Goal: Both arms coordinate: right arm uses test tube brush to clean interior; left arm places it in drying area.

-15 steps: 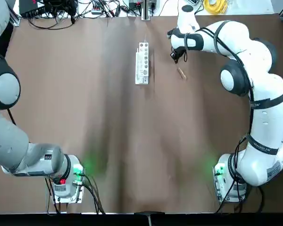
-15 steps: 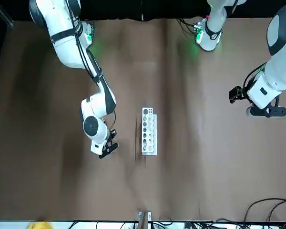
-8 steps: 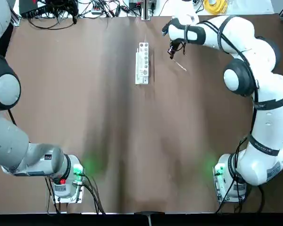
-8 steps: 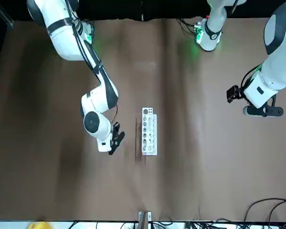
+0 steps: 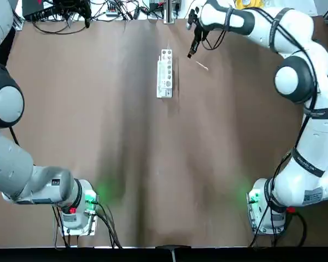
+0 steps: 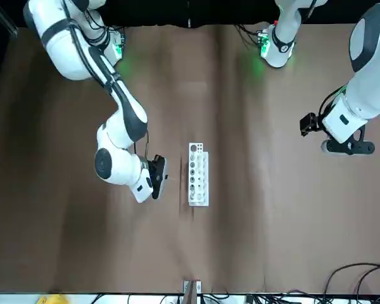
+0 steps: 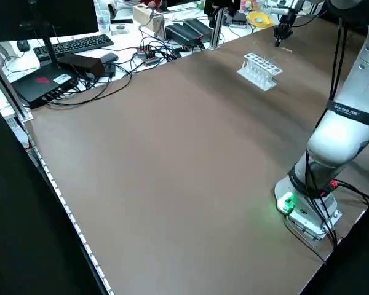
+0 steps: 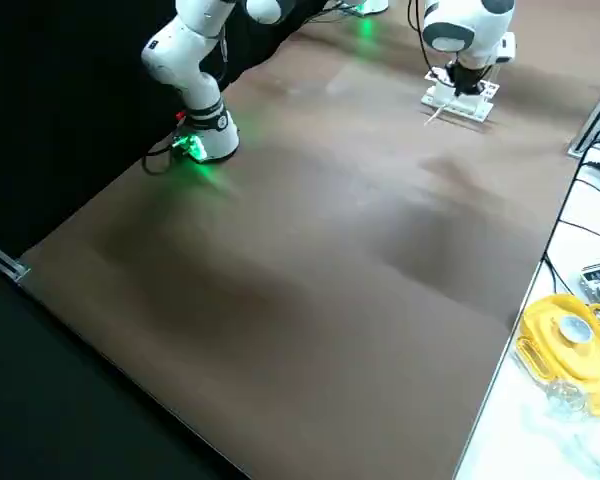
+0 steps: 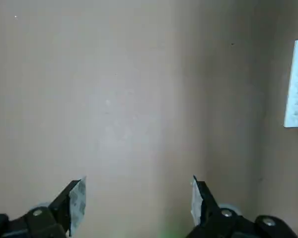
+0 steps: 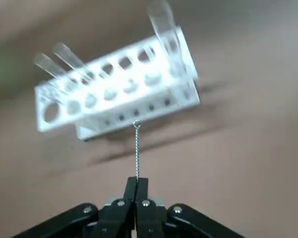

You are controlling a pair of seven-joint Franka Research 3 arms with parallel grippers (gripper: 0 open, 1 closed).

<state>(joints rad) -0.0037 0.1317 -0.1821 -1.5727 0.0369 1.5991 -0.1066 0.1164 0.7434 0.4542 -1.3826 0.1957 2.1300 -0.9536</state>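
Jaws of the right gripper [image 10: 137,187] pinch the test tube brush [image 10: 136,148], which points toward the white rack [image 5: 164,73] at the far middle of the tabletop [image 5: 153,164], just beside it. Clear tubes [image 10: 161,20] stand in the rack. Left gripper [image 9: 137,198] hangs above bare tabletop, well apart from the rack, jaws spread.

Right gripper [image 5: 192,52] right of drying area [image 5: 164,73].

Test tube brush [image 10: 136,148]: thin twisted wire, pinched at one end, tip toward rack. Drying area [image 5: 164,73]: white holed rack, 12 o'clock on table, clear tubes inside.
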